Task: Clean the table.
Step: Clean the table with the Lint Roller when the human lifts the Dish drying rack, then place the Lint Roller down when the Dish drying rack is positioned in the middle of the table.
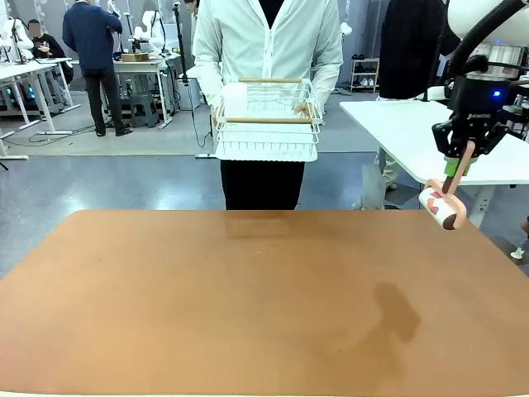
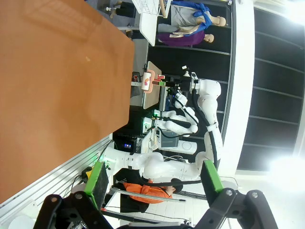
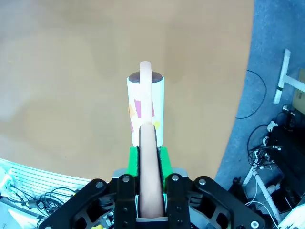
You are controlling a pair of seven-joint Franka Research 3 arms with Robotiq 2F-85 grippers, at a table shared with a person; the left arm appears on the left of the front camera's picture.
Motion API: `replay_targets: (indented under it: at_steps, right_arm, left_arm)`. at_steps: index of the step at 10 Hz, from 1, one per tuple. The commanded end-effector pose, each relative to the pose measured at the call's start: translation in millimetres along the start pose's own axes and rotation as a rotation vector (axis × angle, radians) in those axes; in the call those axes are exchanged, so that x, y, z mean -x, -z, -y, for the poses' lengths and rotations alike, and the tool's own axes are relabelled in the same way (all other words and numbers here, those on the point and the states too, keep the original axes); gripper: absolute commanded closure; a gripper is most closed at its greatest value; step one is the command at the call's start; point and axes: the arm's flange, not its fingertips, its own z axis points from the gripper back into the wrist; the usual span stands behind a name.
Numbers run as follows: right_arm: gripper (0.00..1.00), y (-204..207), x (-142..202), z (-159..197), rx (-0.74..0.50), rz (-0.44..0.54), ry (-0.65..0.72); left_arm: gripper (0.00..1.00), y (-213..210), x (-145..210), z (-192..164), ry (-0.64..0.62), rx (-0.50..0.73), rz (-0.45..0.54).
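Observation:
The reddish-brown table point(image 1: 248, 298) spreads across the front view, its top bare and matte. My right gripper point(image 1: 457, 162) hangs above the table's far right corner, shut on the pink handle of a lint roller point(image 1: 442, 207) whose white roll with coloured patches points down and left. In the right wrist view the lint roller point(image 3: 145, 107) runs straight out from the gripper point(image 3: 147, 155) over the table point(image 3: 57, 71). My left gripper point(image 2: 155, 179) stands open with nothing between its green pads point(image 2: 97, 183); beyond it lie the table point(image 2: 47, 71) and the far lint roller point(image 2: 147, 82).
A person stands at the table's far edge holding a white wire rack point(image 1: 266, 124) in both hands above the floor. A white table point(image 1: 413, 124) stands behind the right corner. Cables and a table leg point(image 3: 281, 78) lie on the blue floor past the right edge.

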Motion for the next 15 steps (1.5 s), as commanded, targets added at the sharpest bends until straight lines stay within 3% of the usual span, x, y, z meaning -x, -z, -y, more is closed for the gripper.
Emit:
replay_targets:
  at_steps: [1,15]
  right_arm:
    - [0.79,-1.3,-1.8,1.7,0.026,0.001,0.005]
    - [0.79,-1.3,-1.8,1.7,0.026,0.001,0.005]
  left_arm:
    - [0.0,-1.8,2.5,0.7,0.002,0.004,0.004]
    - [0.0,-1.8,2.5,0.7,0.002,0.004,0.004]
